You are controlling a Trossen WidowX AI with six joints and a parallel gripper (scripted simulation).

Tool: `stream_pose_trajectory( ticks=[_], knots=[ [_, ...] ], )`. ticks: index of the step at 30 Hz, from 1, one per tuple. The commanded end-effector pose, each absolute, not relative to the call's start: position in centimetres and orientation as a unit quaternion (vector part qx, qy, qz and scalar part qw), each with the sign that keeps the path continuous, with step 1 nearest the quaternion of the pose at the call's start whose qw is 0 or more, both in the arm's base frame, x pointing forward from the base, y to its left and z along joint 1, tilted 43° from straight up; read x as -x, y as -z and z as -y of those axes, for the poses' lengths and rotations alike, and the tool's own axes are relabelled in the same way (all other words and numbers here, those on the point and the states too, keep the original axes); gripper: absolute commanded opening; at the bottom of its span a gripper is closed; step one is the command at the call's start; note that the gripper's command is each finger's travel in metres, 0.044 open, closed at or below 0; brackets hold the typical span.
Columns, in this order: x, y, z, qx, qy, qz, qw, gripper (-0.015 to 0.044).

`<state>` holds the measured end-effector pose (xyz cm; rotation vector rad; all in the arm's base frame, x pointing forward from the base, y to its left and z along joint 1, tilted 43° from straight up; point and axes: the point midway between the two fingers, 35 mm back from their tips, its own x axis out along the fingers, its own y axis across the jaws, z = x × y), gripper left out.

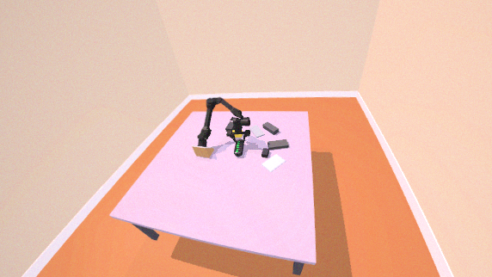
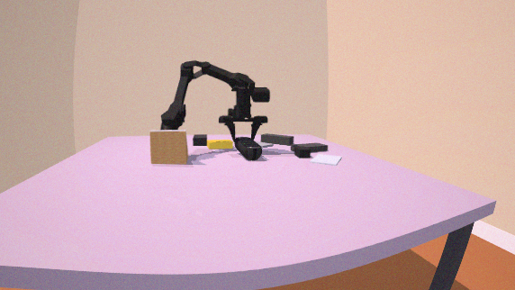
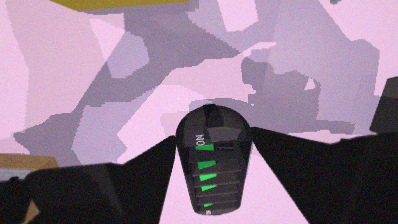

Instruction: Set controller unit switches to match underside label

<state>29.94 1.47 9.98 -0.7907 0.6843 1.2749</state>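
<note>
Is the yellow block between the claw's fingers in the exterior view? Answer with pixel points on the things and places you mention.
No, the dark controller unit (image 1: 238, 148) (image 2: 248, 149) (image 3: 215, 170) is between them, and the yellow block (image 2: 220, 144) lies off to one side.

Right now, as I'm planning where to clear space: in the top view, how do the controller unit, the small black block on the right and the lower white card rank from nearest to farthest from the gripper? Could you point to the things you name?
1. Controller unit (image 1: 241, 150) (image 2: 249, 149) (image 3: 215, 167): between the fingers of the gripper (image 1: 239, 138) (image 2: 244, 139) (image 3: 213, 135).
2. Small black block (image 1: 265, 152) (image 2: 302, 153): to the right.
3. White card (image 1: 273, 163) (image 2: 326, 159): lower right, beyond the block.
</note>
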Motion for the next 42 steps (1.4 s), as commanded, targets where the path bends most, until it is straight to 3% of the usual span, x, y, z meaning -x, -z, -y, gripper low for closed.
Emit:
stream_pose_trajectory(
  ticks=[1, 42],
  knots=[
    [-30.1, -10.2, -0.8, 0.354, -0.564, -0.304, 0.682, 0.0337],
    [-29.6, -10.7, 2.5, 0.331, -0.577, -0.278, 0.693, 0.0335]
  ],
)
